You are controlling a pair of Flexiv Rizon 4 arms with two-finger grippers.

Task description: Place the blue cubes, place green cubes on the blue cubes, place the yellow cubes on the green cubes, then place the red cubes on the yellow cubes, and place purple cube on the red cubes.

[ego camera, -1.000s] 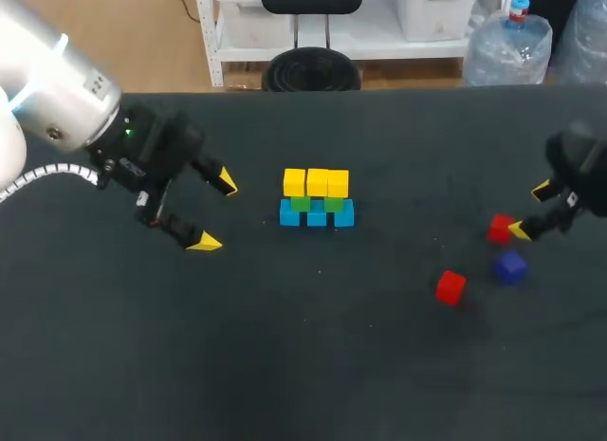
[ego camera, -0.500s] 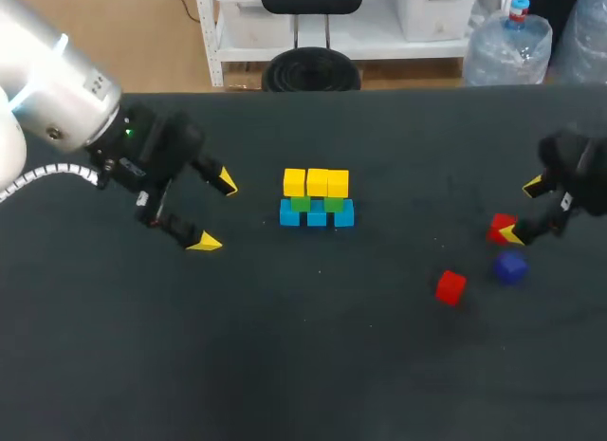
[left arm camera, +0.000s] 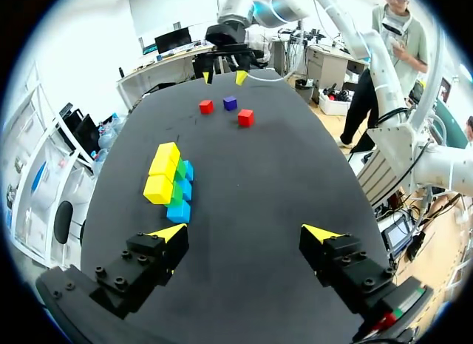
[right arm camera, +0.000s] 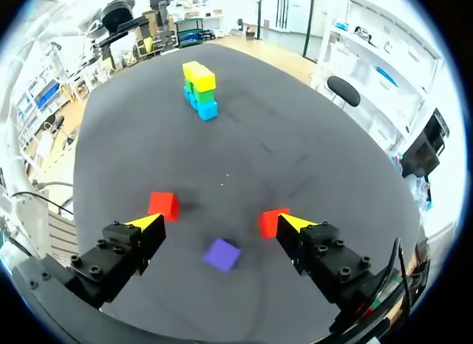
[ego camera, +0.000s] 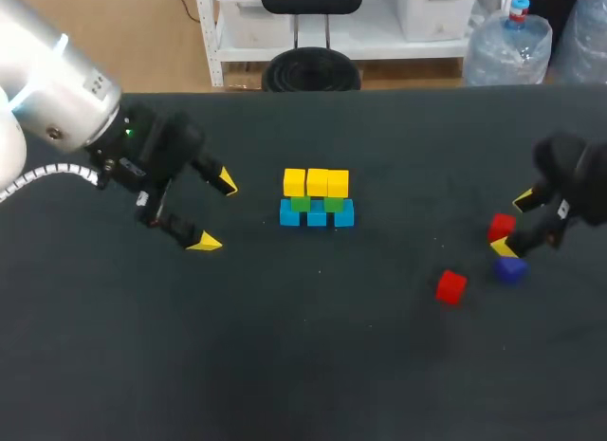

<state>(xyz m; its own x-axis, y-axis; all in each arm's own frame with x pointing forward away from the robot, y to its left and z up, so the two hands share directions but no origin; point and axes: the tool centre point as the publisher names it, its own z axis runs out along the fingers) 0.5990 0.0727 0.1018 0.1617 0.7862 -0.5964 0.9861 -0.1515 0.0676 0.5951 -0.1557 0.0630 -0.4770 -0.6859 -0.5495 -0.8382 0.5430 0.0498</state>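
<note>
L hand (ego camera: pixel 215 211) hangs over the surface (ego camera: pixel 313 365) beside the stack. Its fingers are spread wide w/ nothing btwn them. L wrist view shows the same: yellow tips apart, bare surface under them, stack ahead and off to one side.

Stack sits mid-surface. Three blue cubes (ego camera: pixel 317 218) lie in a row at the bottom, two green cubes (ego camera: pixel 301 204) sit on them, and three yellow cubes (ego camera: pixel 317 183) run across the top. The yellow row looks level and tight together.

R hand (ego camera: pixel 512 223) is at the far R side of the surface, well apart from the stack, over the loose cubes. Its fingers are also apart, clamped on nothing. In R wrist view the purple cube (ego camera: pixel 509 269) lies btwn the two fingers, slightly under the hand. First red cube (ego camera: pixel 502 226) is just beside one fingertip, on its inner side. Second red cube (ego camera: pixel 450 286) is near the other fingertip, a bit ahead of it. Can't tell if either tip touches a cube.

All three loose cubes rest flat on the surface, near each other but not touching. Second red cube is the one closest to the stack.
</note>
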